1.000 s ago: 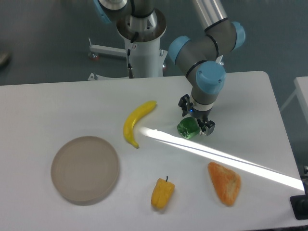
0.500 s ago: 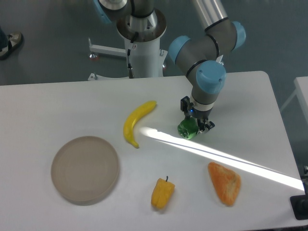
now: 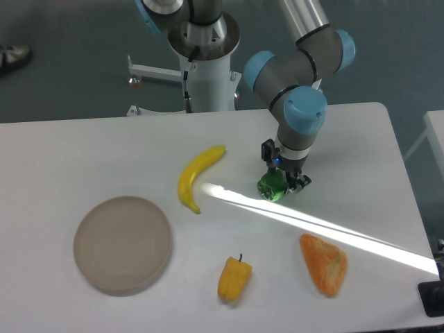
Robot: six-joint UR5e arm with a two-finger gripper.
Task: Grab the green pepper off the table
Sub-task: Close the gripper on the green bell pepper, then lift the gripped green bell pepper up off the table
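The green pepper is small, glossy and dark green, right of the middle of the white table. My gripper comes down on it from above, its two black fingers closed against the pepper's sides. The wrist hides the pepper's upper part. Whether the pepper still touches the tabletop I cannot tell.
A yellow banana lies just left of the pepper. A round tan plate sits at the front left. A yellow pepper and an orange bread-like piece lie near the front edge. A bright sun stripe crosses the table.
The fingers have closed in on the green pepper. The arm has barely moved.
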